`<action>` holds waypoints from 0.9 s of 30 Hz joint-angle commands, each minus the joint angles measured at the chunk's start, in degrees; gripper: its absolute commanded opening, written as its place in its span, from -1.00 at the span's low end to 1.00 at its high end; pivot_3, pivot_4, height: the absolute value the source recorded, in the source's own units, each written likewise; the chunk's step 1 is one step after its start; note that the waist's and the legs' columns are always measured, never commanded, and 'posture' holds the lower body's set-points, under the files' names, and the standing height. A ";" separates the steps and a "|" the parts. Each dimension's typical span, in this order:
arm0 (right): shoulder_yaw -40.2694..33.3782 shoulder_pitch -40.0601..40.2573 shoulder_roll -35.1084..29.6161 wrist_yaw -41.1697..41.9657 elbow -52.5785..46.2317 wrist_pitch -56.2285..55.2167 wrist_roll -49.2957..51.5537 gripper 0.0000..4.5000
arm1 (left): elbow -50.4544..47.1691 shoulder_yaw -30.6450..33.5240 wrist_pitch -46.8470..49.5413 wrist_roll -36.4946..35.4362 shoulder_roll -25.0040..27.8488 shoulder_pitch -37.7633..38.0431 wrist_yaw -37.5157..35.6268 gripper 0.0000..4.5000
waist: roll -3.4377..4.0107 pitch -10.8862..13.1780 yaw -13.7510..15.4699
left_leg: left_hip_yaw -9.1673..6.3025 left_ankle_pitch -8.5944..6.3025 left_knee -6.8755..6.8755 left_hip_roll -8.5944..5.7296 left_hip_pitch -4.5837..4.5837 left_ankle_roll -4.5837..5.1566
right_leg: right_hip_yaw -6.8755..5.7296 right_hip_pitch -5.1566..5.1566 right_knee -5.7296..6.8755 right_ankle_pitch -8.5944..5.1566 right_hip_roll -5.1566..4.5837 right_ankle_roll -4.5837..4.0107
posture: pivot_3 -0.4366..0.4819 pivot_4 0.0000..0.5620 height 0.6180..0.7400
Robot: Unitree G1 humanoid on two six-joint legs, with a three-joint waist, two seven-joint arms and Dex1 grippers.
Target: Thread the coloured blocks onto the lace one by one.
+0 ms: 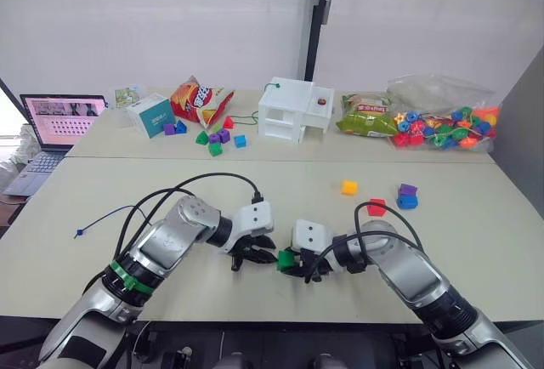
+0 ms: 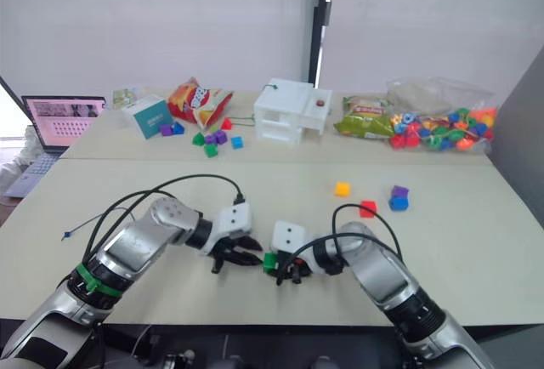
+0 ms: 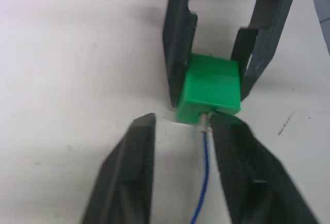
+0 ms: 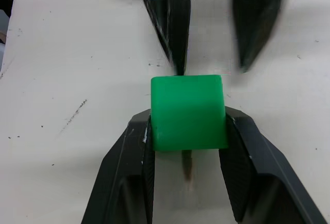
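The small green plastic block (image 3: 210, 93) is being clamped by the right gripper (image 4: 186, 131) at the cream table's (image 1: 255, 182) near edge, while the thin dark-blue lace (image 3: 202, 182) is being fed in beside the left gripper's (image 3: 180, 146) parted fingers. Yellow (image 1: 349, 187), red (image 1: 376, 207), purple (image 1: 408, 190) and blue (image 1: 407, 201) blocks beyond it are being left unthreaded.

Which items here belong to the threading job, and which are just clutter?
Job:
green block, clamped in the right end effector
lace
left end effector, open
yellow block
red block
purple block
blue block

Clutter:
bead bag
laptop
snack bags
white box
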 commanded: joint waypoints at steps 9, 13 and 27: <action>0.49 -0.31 0.87 -0.57 0.75 0.31 0.35 -0.47 | 3.09 4.23 -12.90 -0.45 4.20 8.04 -2.94 0.47 | 0.00 0.00 -0.25 | -0.01 0.00 -0.04 0.03 0.00 0.00 | -0.03 -0.02 -0.02 -0.03 0.01 -0.04 | -0.05 -0.47 1.00; 0.36 -0.63 1.21 -0.75 0.71 0.67 0.44 -0.47 | 7.18 3.39 -17.63 2.40 2.82 9.90 -0.80 0.47 | 0.00 0.00 -0.26 | -0.01 0.00 -0.03 0.03 0.04 0.00 | -0.02 0.00 0.02 -0.02 0.02 -0.05 | -0.05 -0.47 1.00; -0.08 -0.22 0.60 -1.00 -0.22 1.68 0.49 -0.47 | 8.50 5.63 -21.22 -1.39 -0.96 12.74 -2.65 -0.99 | 0.01 -0.01 -0.24 | -0.02 -0.01 -0.06 0.02 0.15 0.00 | -0.02 0.11 0.00 -0.02 -0.01 -0.05 | -0.05 -0.47 1.00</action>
